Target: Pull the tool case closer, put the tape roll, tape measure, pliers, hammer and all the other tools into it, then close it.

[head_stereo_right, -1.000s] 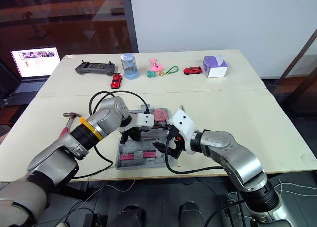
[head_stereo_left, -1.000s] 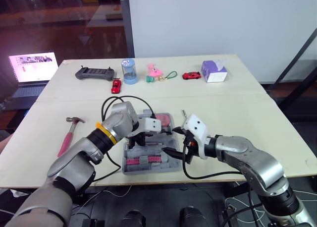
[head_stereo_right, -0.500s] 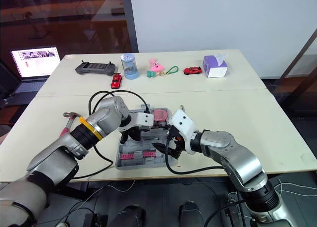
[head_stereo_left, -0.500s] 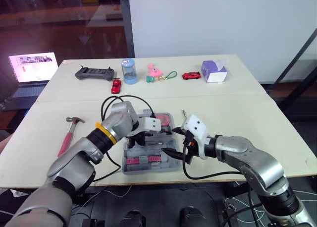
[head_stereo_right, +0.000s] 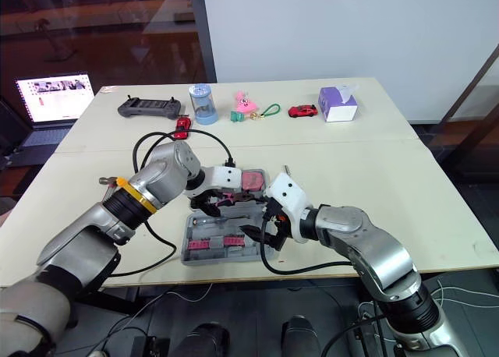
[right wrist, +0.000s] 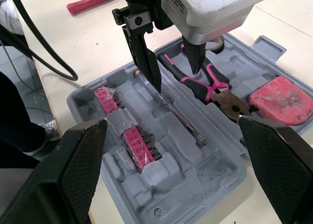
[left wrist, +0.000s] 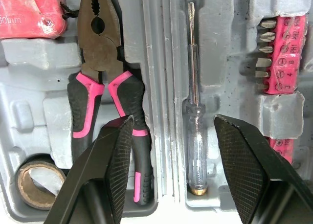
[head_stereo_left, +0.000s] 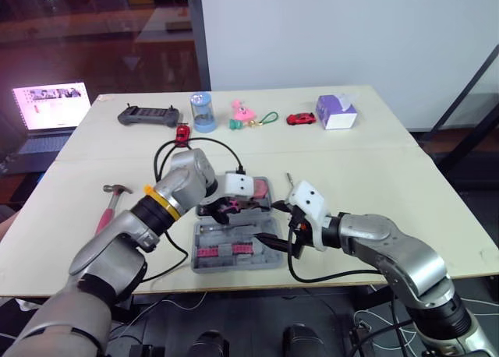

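Observation:
The grey tool case (head_stereo_left: pixel 234 265) lies open near the table's front edge. In its moulded slots lie the pink-handled pliers (left wrist: pixel 105 82), a clear-handled screwdriver (left wrist: pixel 194 111), the tape roll (left wrist: pixel 36 182), the red tape measure (left wrist: pixel 29 11) and pink bit holders (left wrist: pixel 283 53). My left gripper (head_stereo_left: pixel 224 210) hovers open just above the pliers and screwdriver, holding nothing. At the case's right edge my right gripper (head_stereo_left: pixel 274 244) is spread wide open and empty. The pink-handled hammer (head_stereo_left: pixel 109 209) lies on the table to the left of the case.
Along the far side of the table stand a game controller (head_stereo_left: pixel 148 115), a small red car (head_stereo_left: pixel 182 131), a blue cylinder (head_stereo_left: pixel 204 111), a pink toy (head_stereo_left: pixel 243 114), another red car (head_stereo_left: pixel 301 119) and a tissue box (head_stereo_left: pixel 337 111). A laptop (head_stereo_left: pixel 53 104) sits beyond the left edge.
My left arm has swung its wrist toward the back of the case, and its gripper now sits over the pliers' handles. The right arm has stayed still.

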